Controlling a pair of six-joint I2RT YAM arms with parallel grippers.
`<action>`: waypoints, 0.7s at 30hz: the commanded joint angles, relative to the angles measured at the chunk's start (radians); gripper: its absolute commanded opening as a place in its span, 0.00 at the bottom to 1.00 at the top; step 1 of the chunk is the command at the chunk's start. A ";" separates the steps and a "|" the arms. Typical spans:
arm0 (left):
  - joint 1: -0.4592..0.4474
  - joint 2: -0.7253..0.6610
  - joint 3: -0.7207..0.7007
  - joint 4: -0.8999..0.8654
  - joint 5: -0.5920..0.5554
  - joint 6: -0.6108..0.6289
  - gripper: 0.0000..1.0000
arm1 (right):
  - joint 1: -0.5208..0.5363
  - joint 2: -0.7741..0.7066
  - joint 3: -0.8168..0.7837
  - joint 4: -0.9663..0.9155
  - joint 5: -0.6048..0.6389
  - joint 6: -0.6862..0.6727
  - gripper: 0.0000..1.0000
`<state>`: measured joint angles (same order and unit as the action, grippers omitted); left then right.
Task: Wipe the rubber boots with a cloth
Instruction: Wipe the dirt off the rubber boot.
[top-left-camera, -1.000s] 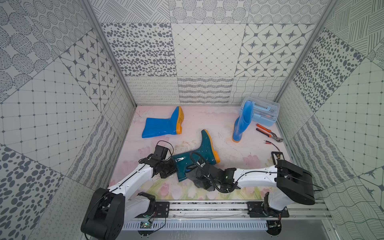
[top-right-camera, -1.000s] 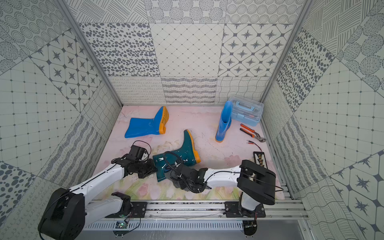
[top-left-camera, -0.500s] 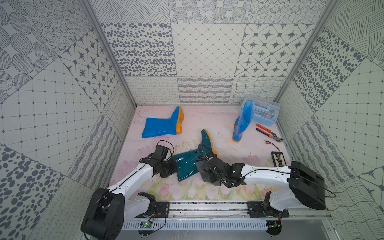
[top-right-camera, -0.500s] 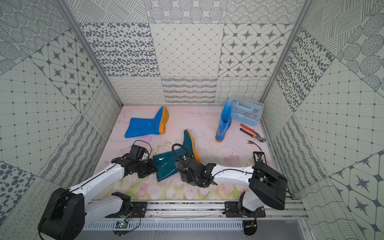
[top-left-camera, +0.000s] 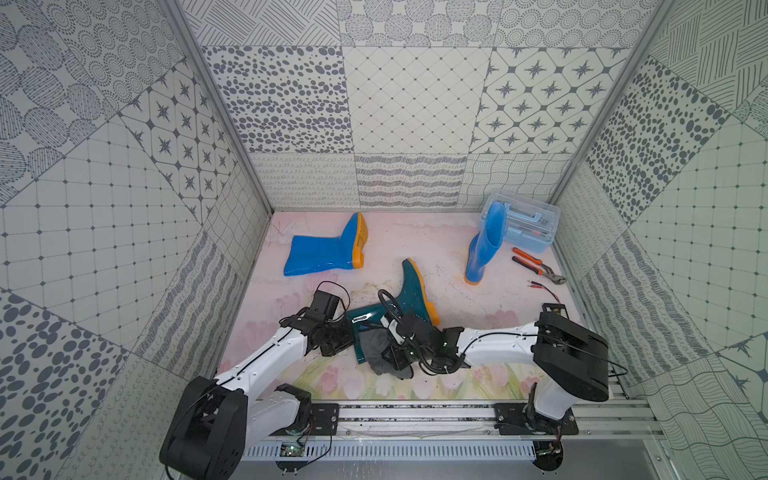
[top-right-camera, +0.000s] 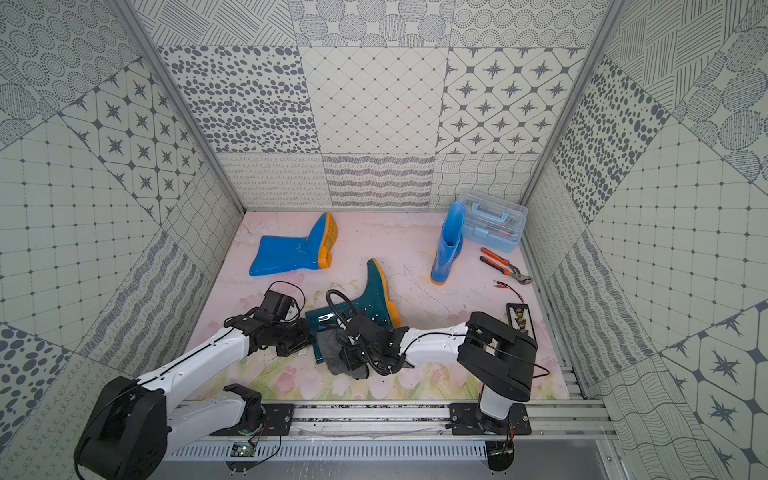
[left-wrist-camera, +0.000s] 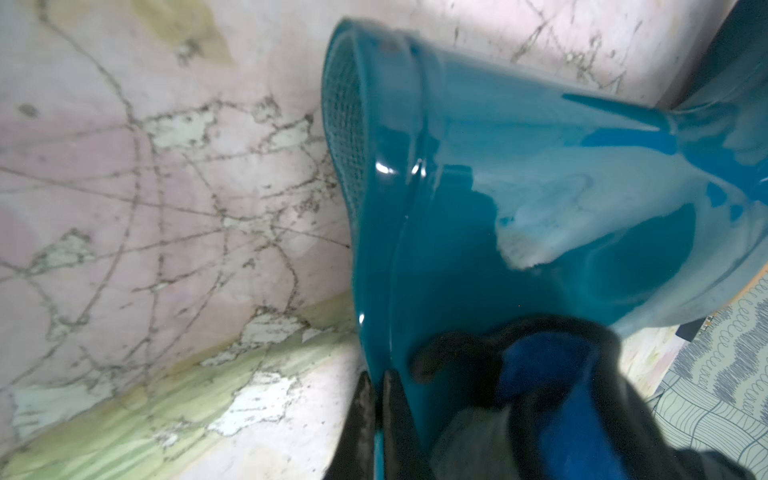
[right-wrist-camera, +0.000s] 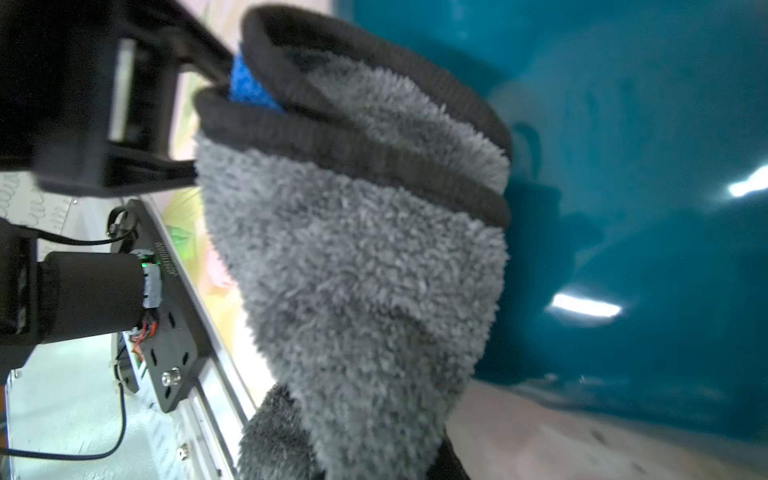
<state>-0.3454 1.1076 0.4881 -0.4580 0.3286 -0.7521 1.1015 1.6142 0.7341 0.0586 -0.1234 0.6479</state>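
The right fingers (right-wrist-camera: 199, 58), pinching the cloth (top-left-camera: 372, 349), sweep back toward 8 o'clock along the green boot (top-left-camera: 415, 291), another wiping stroke; the left fingers (left-wrist-camera: 361, 415) pinch its rim.

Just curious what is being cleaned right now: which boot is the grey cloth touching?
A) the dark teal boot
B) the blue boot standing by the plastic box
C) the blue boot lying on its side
A: the right claw holds the grey cloth against the shaft of the dark teal boot.
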 joint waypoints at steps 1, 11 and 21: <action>-0.004 -0.012 0.000 -0.073 -0.039 0.014 0.00 | -0.102 -0.177 -0.112 -0.059 0.062 0.001 0.00; -0.005 0.030 0.016 -0.050 -0.027 0.013 0.00 | -0.217 -0.423 -0.199 -0.188 0.050 -0.049 0.00; -0.009 -0.003 0.014 -0.077 -0.038 0.015 0.00 | -0.248 -0.201 0.175 -0.302 0.216 -0.066 0.00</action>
<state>-0.3477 1.1221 0.4988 -0.4656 0.3260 -0.7513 0.9310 1.3418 0.8425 -0.2363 0.0334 0.5938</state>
